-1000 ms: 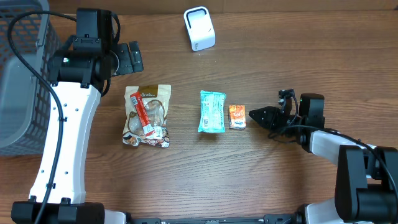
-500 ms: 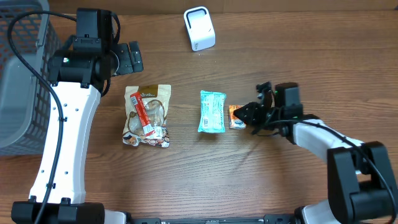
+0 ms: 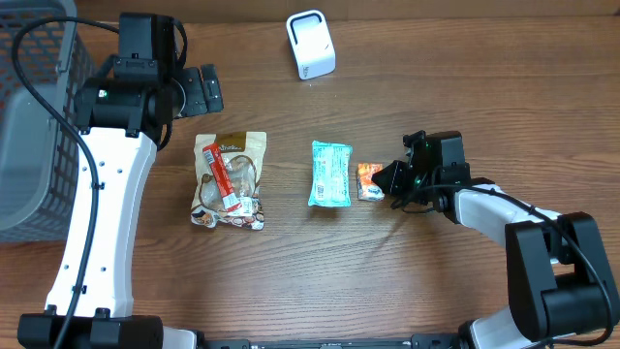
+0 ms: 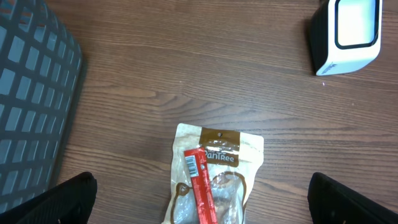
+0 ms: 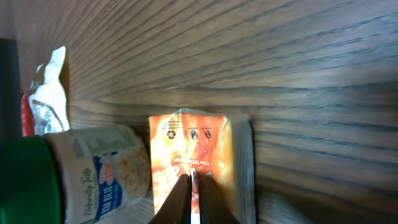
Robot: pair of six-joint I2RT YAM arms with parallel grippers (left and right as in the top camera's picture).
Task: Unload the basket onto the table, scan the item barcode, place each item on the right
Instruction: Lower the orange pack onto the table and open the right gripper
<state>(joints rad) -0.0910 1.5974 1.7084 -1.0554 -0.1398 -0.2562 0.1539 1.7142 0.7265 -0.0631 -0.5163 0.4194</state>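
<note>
The orange packet (image 3: 369, 181) lies on the worktop (image 3: 465, 87), just beside a teal packet (image 3: 330, 174). A snack bag (image 3: 230, 180), the scanner (image 3: 310, 45) and a basket (image 3: 29, 116) stand farther away. The right claw (image 3: 389, 178), slightly open a second ago, now touches the orange packet with its jaws closed narrow. We see the left claw (image 3: 203, 89) wide.

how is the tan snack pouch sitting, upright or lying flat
Lying flat: the tan snack pouch shows its whole front face to the overhead camera, on the table.
</note>
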